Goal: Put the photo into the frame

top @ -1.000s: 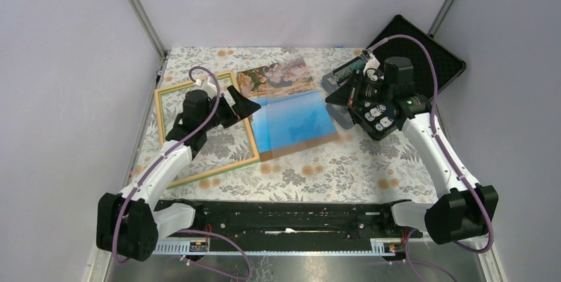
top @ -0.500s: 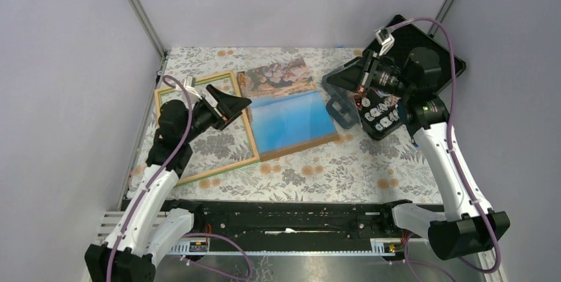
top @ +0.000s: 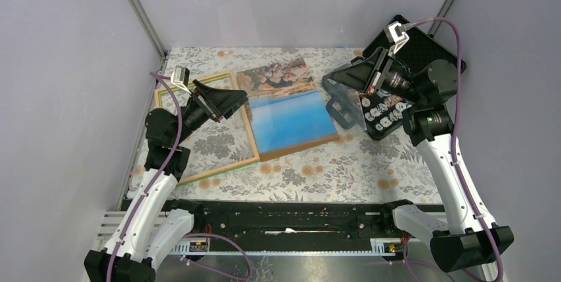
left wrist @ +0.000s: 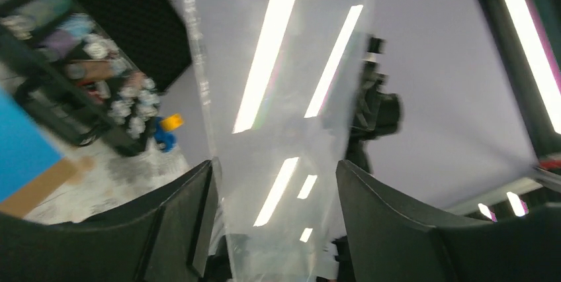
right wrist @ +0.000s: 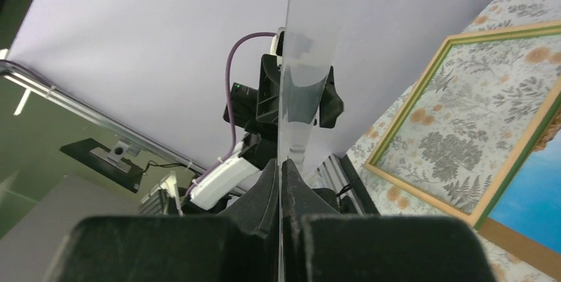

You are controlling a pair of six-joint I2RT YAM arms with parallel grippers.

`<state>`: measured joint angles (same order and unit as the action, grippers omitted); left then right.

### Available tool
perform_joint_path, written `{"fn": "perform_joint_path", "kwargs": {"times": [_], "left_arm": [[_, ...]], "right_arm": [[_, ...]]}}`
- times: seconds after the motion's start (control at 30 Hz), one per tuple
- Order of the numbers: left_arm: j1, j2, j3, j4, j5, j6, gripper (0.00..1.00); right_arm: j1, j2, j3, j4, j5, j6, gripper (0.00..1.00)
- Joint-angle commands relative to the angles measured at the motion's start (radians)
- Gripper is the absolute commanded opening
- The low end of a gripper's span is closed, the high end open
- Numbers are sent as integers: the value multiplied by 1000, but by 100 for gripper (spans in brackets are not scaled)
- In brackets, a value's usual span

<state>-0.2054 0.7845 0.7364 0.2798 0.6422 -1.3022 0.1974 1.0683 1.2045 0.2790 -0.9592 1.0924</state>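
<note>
The photo (top: 288,106), blue sea with a rocky coast, lies face up mid-table, and its blue corner shows in the left wrist view (left wrist: 20,149) and the right wrist view (right wrist: 529,209). The frame (top: 218,168), green and wood, lies flat to its left (right wrist: 423,189), with only the tablecloth showing inside it. My right gripper (top: 360,73) (right wrist: 281,163) is raised and shut on a clear pane (right wrist: 286,44), seen edge-on. My left gripper (top: 225,100) (left wrist: 274,176) is raised with its fingers wide apart around the pane's other end (left wrist: 291,96).
A brown backing panel (top: 304,144) lies under the photo's near edge. An open black case of chips (top: 436,57) stands at the back right and also shows in the left wrist view (left wrist: 132,4). Walls enclose the table on three sides.
Both grippers have risen and tilted upward, away from the table. The clear pane has come up with them. Photo and frame have not moved.
</note>
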Motion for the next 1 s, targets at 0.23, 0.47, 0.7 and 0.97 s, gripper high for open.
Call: {"fn": "perform_joint_path", "kwargs": {"times": [0.23,0.47,0.7,0.97], "left_arm": [[24,-7,-85,573,102,-303,56],[106,14,-132,712,106,-439,46],[130,52,-76,637,161,-407,42],[130,58,-16,475,185,-290,32]], "right_arm": [[-17,-12,-64,229,-30,154,0],[-29,-9,-67,228,-46,148,0],[-30,-8,-80,238,-64,134,0],[-30,-21,-85,201,-73,89,0]]}}
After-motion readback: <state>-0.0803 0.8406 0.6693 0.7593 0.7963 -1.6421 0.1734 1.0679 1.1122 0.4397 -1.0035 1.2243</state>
